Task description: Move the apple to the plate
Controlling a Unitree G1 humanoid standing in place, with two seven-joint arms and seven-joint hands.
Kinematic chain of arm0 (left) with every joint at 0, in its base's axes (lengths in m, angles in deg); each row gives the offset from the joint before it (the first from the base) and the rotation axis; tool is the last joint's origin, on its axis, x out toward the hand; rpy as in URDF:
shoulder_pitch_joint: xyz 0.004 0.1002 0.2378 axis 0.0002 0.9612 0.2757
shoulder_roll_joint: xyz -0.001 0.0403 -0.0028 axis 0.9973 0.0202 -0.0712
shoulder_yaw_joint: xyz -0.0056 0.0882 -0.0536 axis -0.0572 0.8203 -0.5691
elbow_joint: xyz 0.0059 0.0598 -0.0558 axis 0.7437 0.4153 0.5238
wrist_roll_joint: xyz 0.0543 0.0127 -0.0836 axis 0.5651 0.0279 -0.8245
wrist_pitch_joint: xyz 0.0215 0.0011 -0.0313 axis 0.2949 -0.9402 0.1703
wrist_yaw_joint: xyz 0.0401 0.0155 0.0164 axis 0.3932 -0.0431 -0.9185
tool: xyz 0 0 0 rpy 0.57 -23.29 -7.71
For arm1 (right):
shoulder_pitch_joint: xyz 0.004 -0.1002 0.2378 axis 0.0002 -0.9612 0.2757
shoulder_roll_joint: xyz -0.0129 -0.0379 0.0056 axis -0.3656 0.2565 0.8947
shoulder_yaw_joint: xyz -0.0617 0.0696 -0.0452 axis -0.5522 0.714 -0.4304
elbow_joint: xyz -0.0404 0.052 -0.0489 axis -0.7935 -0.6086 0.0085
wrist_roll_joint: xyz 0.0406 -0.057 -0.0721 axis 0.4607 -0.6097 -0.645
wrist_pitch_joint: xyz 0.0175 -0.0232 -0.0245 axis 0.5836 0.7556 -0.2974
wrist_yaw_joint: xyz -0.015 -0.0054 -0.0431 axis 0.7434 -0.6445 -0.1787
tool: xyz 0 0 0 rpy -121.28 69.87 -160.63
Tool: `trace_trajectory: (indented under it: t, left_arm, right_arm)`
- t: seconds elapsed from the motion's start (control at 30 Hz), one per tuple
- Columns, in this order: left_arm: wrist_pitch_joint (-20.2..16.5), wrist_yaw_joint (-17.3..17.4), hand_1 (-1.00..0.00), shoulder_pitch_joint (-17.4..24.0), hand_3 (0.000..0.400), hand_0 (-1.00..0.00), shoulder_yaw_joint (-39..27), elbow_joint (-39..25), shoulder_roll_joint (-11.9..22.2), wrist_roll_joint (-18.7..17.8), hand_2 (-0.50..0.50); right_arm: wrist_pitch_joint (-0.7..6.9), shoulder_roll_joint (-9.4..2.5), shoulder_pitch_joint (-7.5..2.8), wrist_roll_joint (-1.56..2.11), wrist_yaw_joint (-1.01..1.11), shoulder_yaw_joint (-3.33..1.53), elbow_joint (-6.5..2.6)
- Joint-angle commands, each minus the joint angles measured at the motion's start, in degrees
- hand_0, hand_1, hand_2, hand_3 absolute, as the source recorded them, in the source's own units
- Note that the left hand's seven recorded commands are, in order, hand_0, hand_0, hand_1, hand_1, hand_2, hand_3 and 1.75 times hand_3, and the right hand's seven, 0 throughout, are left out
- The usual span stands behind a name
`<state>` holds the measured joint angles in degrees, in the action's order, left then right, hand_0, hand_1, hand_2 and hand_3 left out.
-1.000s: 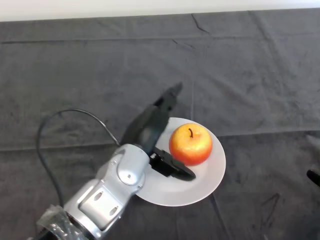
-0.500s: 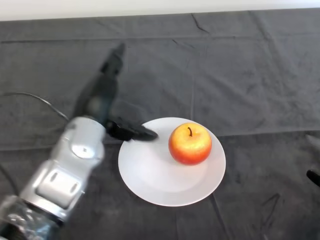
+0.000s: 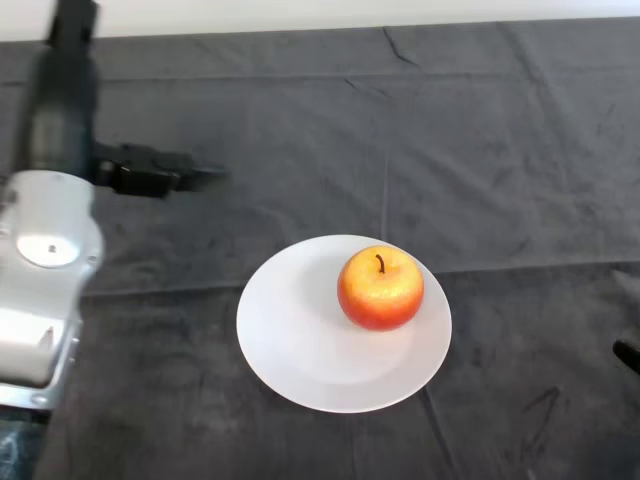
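Note:
A red and yellow apple (image 3: 380,288) stands upright on the right part of a white plate (image 3: 290,340) in the middle of the table. My left hand (image 3: 62,120) is open and empty at the far left, well away from the plate, with its fingers straight up toward the far edge and its thumb (image 3: 160,172) sticking out to the right.
The table is under a dark grey cloth (image 3: 500,150) with a few folds. A small dark object (image 3: 628,352) shows at the right edge of the view.
My left hand has drawn back from the apple and the plate, moving left and up to the view's left edge. The apple stays on the plate.

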<state>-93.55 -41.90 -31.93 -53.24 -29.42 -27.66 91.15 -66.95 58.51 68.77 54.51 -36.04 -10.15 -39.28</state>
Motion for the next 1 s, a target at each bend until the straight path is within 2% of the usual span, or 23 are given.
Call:
trace_trajectory:
  t: [0.03,0.23,0.47,0.83,1.0]
  left_arm:
    - [1.01,-0.31,0.00,1.76,0.000,0.00,-2.69,-2.99,3.71,0.67,0.00]
    - [0.79,-0.17,0.00,2.49,0.000,0.00,-7.84,-3.50,5.72,0.82,0.00]
    - [2.55,0.59,0.00,4.11,0.000,0.00,-15.40,-1.90,8.98,-0.02,0.00]
    - [3.23,-2.15,0.00,4.45,0.000,0.00,-21.59,0.12,10.46,1.47,0.00]
    - [4.82,-3.47,0.00,4.47,0.000,0.00,-23.76,2.37,10.80,1.92,0.00]
  right_arm:
    - [2.66,-2.10,-1.09,1.13,0.71,0.21,-2.44]
    - [2.64,-2.08,-1.09,1.16,0.69,0.17,-2.45]
    - [2.60,-2.03,-1.09,1.23,0.65,0.10,-2.46]
    - [2.51,-1.93,-1.07,1.37,0.54,-0.05,-2.50]
    - [2.47,-1.88,-1.07,1.44,0.49,-0.13,-2.52]
